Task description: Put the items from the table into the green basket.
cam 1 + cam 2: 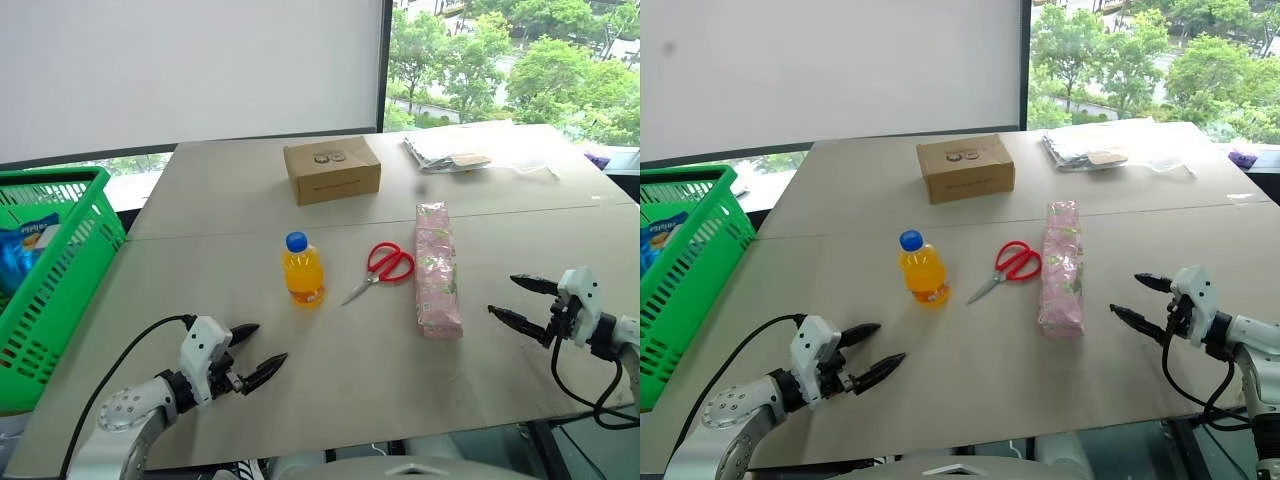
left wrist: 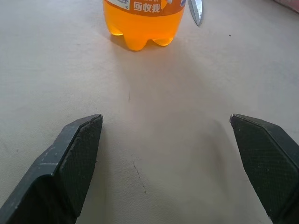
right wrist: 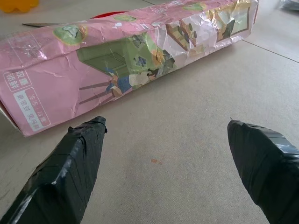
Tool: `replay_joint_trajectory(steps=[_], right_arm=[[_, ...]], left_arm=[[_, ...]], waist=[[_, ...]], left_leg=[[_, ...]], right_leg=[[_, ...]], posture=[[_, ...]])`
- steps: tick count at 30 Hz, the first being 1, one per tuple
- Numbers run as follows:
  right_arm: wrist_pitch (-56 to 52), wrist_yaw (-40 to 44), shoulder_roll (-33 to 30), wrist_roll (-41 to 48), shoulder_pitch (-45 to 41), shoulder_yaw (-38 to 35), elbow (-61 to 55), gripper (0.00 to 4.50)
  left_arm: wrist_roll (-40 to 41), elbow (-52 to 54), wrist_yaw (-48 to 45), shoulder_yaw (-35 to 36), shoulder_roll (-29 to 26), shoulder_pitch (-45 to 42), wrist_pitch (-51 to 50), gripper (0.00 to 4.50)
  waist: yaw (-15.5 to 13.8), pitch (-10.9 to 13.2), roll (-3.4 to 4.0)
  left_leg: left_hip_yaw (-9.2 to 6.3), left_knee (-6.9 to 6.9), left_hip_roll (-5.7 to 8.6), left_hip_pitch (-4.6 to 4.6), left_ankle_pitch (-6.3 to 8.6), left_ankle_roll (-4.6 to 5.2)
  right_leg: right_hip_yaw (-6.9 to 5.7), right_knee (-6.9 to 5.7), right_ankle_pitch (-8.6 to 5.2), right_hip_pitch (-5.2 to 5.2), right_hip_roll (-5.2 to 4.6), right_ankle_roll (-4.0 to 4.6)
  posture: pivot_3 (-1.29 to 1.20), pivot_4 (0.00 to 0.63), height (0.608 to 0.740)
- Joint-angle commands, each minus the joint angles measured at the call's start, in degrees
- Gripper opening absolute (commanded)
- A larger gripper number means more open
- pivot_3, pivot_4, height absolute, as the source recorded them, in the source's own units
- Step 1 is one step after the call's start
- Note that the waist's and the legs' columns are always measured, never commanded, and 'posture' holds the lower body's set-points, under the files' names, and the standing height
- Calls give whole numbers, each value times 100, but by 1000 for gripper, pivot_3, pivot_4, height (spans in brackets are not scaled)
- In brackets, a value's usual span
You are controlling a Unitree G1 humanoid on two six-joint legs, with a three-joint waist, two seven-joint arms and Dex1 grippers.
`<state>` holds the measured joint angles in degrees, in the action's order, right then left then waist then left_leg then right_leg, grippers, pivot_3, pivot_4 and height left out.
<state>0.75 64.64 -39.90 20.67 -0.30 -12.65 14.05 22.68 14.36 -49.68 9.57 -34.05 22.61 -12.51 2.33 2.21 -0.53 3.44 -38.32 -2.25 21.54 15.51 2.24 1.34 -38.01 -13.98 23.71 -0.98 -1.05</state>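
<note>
Left eye view: left gripper (image 1: 252,352), fingers spread wide, empty, low over the table (image 1: 330,380), pointing toward the orange-drink bottle (image 1: 303,269), upright just ahead. Right gripper (image 1: 520,300), fingers likewise apart, empty, near the long pink floral package (image 1: 436,268). Red-handled scissors (image 1: 381,270) lie flat between bottle and package. Green basket (image 1: 55,270) at the table's left edge. Cardboard box (image 1: 332,169) on the far panel.
</note>
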Motion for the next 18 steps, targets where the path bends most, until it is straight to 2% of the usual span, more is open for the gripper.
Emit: replay_joint_trajectory(steps=[1,18], right_arm=[[136,36,-81,35,-100,-81,-33,4466],[128,108,-168,25,-208,-77,43,4466]], left_arm=[[260,146,-15,188,12,-82,-62,4500],[336,114,-88,179,8,-154,-148,4500]], waist=[[-1,0,-1],[1,2,-1]], left_leg=[[0,0,0,0,0,0],[0,0,0,0,0,0]], right_leg=[[0,0,0,0,0,0],[-2,0,0,0,1,0]], posture=[[-32,27,724],[-31,20,724]])
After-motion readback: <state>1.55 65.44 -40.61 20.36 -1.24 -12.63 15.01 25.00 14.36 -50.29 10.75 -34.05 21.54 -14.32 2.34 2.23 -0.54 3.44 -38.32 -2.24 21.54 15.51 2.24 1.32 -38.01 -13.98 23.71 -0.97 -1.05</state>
